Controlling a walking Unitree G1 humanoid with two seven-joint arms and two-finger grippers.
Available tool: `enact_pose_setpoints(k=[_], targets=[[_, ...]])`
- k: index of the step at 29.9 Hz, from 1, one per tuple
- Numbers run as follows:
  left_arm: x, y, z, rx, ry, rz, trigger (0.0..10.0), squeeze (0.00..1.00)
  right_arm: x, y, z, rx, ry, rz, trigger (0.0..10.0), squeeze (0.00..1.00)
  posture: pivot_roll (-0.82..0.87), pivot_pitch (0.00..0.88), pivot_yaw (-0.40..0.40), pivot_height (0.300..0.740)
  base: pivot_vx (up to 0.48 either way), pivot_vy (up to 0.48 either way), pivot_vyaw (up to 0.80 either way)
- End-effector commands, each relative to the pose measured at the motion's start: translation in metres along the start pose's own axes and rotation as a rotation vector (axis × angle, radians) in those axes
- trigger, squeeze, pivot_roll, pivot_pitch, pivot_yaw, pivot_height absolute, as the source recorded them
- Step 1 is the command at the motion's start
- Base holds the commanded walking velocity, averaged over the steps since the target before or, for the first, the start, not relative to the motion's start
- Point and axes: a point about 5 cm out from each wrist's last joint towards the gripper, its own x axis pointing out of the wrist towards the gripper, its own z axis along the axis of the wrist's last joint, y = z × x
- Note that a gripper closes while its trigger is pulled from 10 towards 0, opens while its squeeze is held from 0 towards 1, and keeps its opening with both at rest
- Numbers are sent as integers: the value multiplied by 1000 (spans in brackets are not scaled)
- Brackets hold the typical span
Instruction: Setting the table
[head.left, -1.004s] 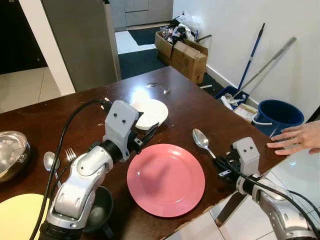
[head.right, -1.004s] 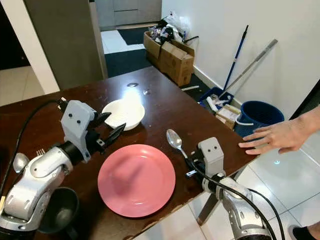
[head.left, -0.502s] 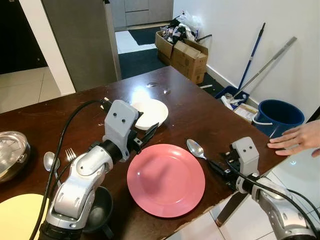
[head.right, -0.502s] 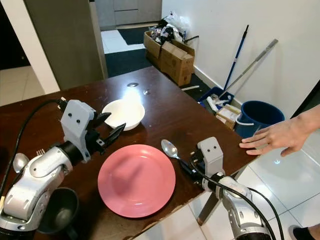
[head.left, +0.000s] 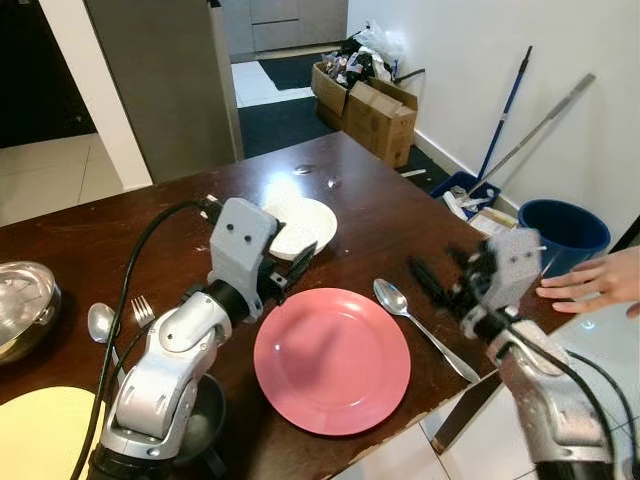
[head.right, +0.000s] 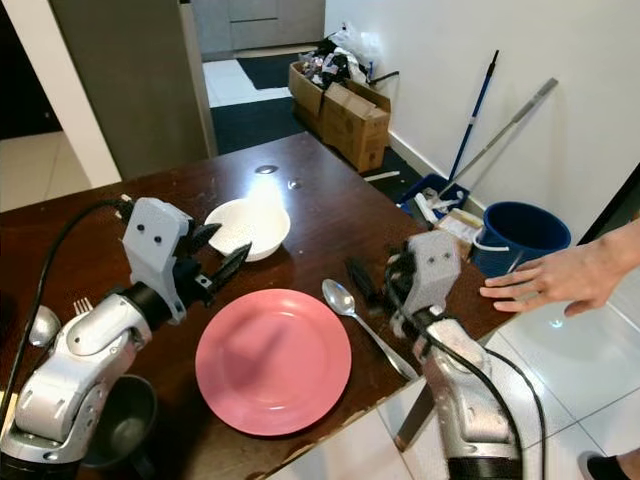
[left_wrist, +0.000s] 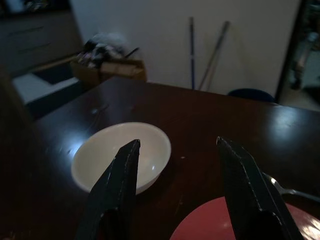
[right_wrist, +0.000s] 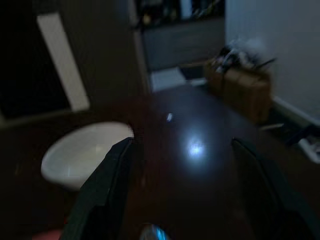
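Note:
A pink plate (head.left: 332, 360) lies near the front edge of the dark wooden table (head.left: 390, 215). Just to its right lies a metal spoon (head.left: 421, 321), its bowl pointing away from me. My right gripper (head.left: 438, 275) hovers above the spoon's handle, open, with nothing in it; the white bowl (right_wrist: 82, 152) is left of the gap between its fingers in the right wrist view. My left gripper (head.left: 296, 266) stands open between the white bowl (head.left: 305, 225) and the plate's far left rim, holding nothing. Its two fingers (left_wrist: 117, 185) point at the bowl.
A fork (head.left: 140, 310) and a second spoon (head.left: 100, 322) lie at the left, beside a steel bowl (head.left: 20, 305), a yellow plate (head.left: 35, 430) and a dark cup (head.left: 200, 425). A person's hand (head.left: 595, 280) rests at the table's right corner. A blue bucket (head.left: 565, 225) and cardboard boxes (head.left: 370, 110) stand on the floor.
My right gripper slid the spoon left towards the plate, let go of it and rose above the table. The left arm has not moved.

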Motion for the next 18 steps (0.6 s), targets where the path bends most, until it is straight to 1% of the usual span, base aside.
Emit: enact_pose_setpoints(k=[1, 2, 3, 5, 8, 10, 18], targets=[[-4, 8, -12, -34, 56, 73, 10000, 0, -2, 1, 6, -4, -42, -66, 10000, 0, -56, 0, 106, 740, 0, 0, 0], [-4, 8, -12, -34, 56, 73, 10000, 0, -2, 1, 6, -4, -42, -66, 10000, 0, -56, 0, 106, 740, 0, 0, 0], [-5, 11, -14, -38, 64, 113, 10000, 0, -4, 4, 5, -16, -46, -74, 10000, 0, -55, 0, 103, 740, 0, 0, 0], [-6, 13, -14, -36, 66, 128, 10000, 0, -5, 6, 5, -23, -45, -73, 10000, 0, -55, 0, 103, 740, 0, 0, 0], [-11, 23, -19, -35, 85, 212, 10000, 0, -10, 8, 5, -42, -41, -93, 10000, 0, -54, 0, 98, 740, 0, 0, 0], [-13, 27, -21, -32, 90, 247, 10000, 0, -11, 7, 6, -56, -39, -98, 10000, 0, -56, 1, 92, 740, 0, 0, 0], [-13, 30, -19, -31, 78, 297, 10000, 0, -9, 7, 8, -72, -35, -110, 10000, 0, -53, 4, 78, 740, 0, 0, 0]])
